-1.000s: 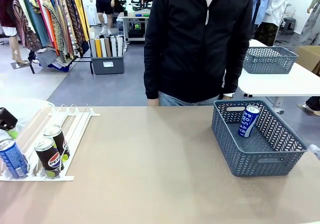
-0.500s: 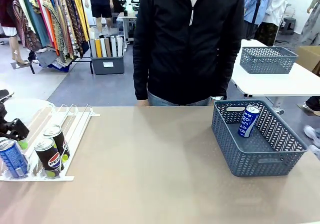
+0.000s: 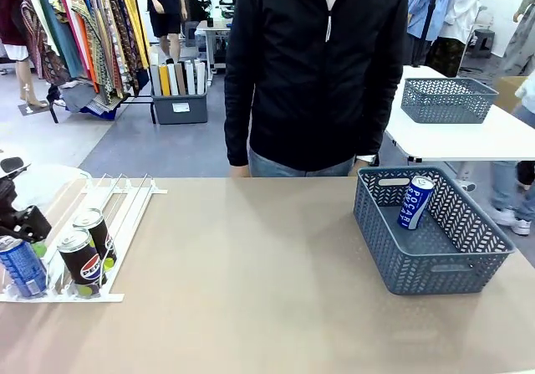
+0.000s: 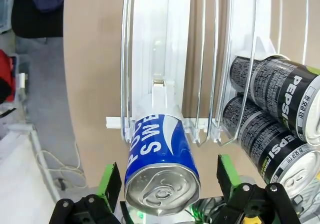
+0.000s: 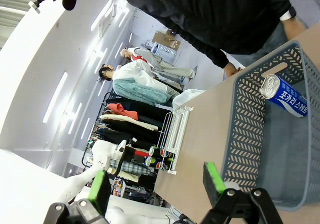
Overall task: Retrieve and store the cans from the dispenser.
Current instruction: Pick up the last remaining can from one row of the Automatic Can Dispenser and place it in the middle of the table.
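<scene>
The big tan table [image 3: 267, 307] takes up most of the front view. A person in a black zip jacket [image 3: 318, 73] stands at its far edge, well apart from both pincers.

Just past the right pincer [image 5: 156, 181] sits the grey-blue lattice plastic basket [image 3: 435, 261]. This pincer's green-padded fingers are spread wide and gripping nothing. In the basket, one slim blue drink can with white lettering [image 3: 415, 202] leans against the far wall, silver top up.

On the other side, the flat white sloped dispenser of thin wire rails [image 3: 125, 200] lies right under the left pincer [image 4: 167, 176]. That one's spread wide too. Its green pads [image 4: 111, 179] stand either side of a second slim blue can with a silver top [image 4: 157, 149] at the low end of its lane. There's a sliver of gap on both sides, so it's not a pinch.

Off to one side of that pincer, in the same rack, are two more cans, one behind the other. The front slim black Pepsi can with lime-green marks [image 3: 81, 261] is just beside one finger, crowding that side a bit. The rear black Pepsi can [image 3: 96, 232] sits right up the slope from it.
</scene>
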